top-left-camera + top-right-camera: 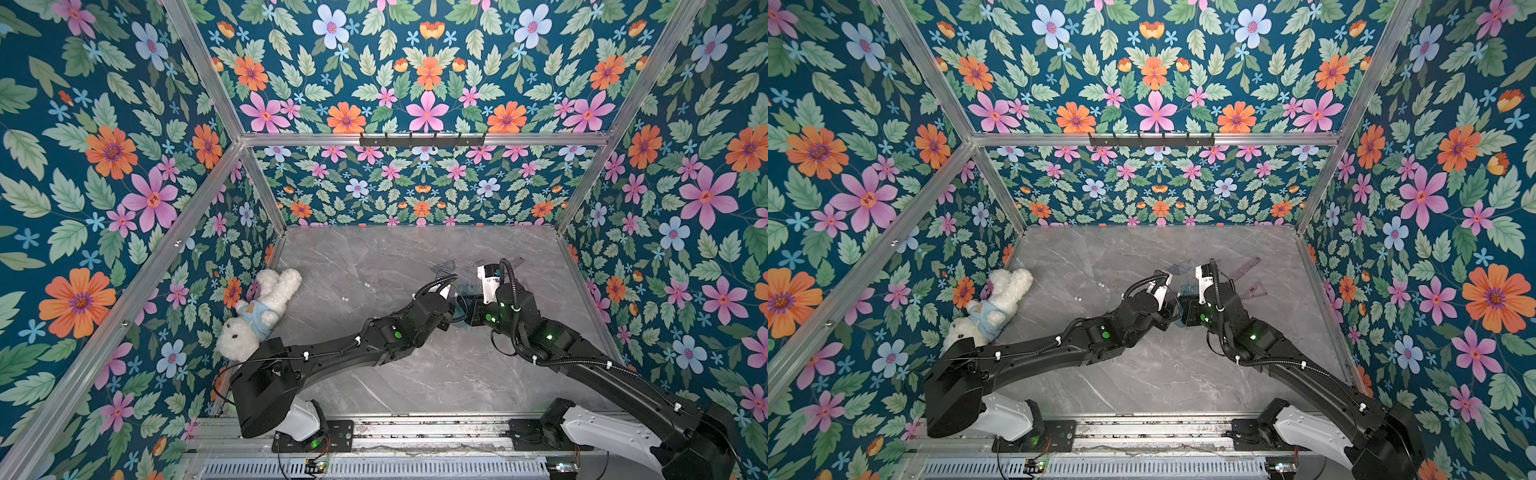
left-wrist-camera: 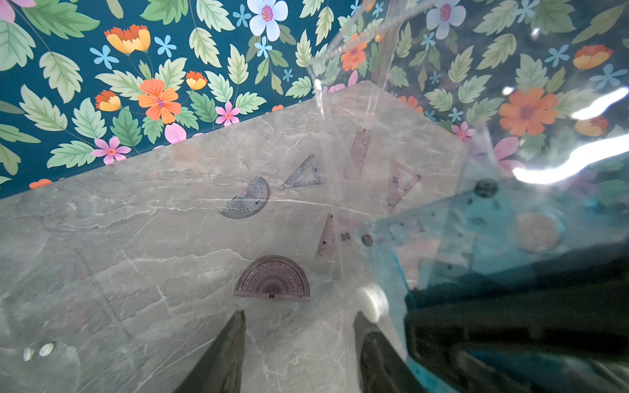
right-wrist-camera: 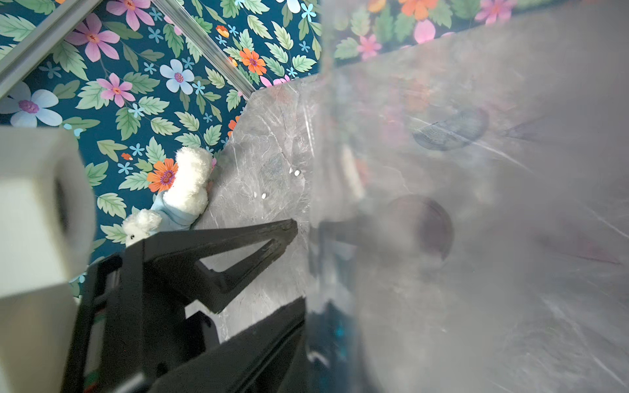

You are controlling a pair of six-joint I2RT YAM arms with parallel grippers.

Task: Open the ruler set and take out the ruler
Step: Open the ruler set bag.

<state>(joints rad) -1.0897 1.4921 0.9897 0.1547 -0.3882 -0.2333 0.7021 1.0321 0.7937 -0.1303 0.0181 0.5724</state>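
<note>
While the clear pouch (image 2: 418, 143) hangs between both grippers, a missed pinch is the risk.
Right gripper (image 3: 297, 262) is clamped tight on the pouch's edge, holding it off the table (image 2: 102, 272); left gripper (image 2: 299, 316) stands half open on nothing, the white snap button (image 2: 372, 303) just beside one finger (image 2: 367, 340). Closing there likely grabs air or pinches both walls together, trapping the blue pieces (image 2: 442, 245) inside; thin film may also slip.
</note>
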